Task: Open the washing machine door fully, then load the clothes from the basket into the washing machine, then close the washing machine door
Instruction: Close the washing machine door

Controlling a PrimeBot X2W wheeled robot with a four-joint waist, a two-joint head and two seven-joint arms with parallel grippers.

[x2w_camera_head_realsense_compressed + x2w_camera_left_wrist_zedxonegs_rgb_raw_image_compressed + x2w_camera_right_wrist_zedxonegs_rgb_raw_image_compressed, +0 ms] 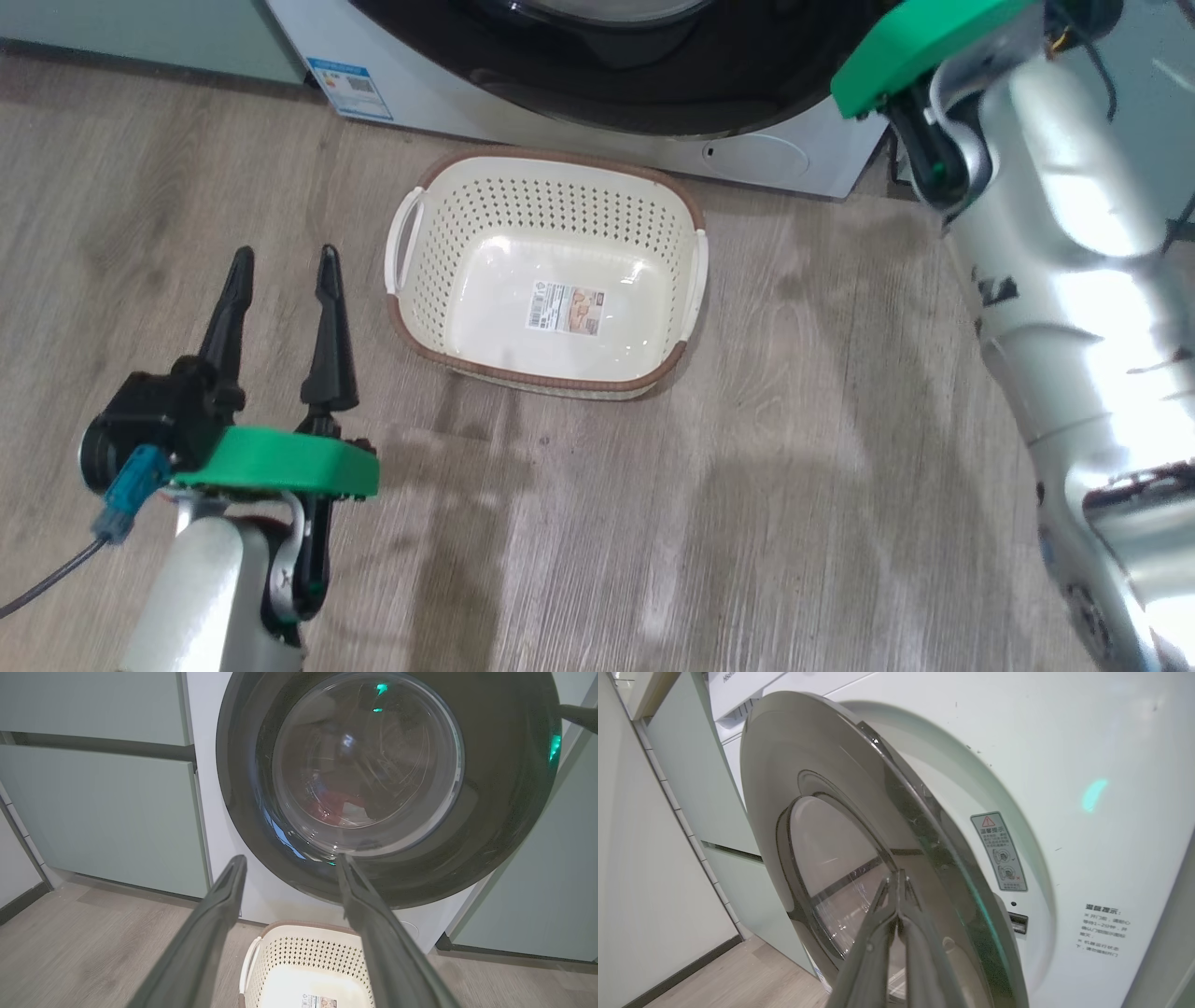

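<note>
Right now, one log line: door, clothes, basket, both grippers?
door ajar, nearly closed | clothes behind door glass | basket empty | left gripper open, beside basket | right gripper shut, at door face

A grey-brown wood-grain plank floor (747, 523) is seen, marked with soft shadows and pale patches of reflected light. Flat pale green cabinet fronts (93, 812) are stacked and divided by a dark horizontal gap (103, 749). A plain white wall (644, 882) is met at the floor by a dark skirting strip (682, 973).

The basket (560, 201) (brown-rimmed) sits on wooden floor (794, 420).
</note>
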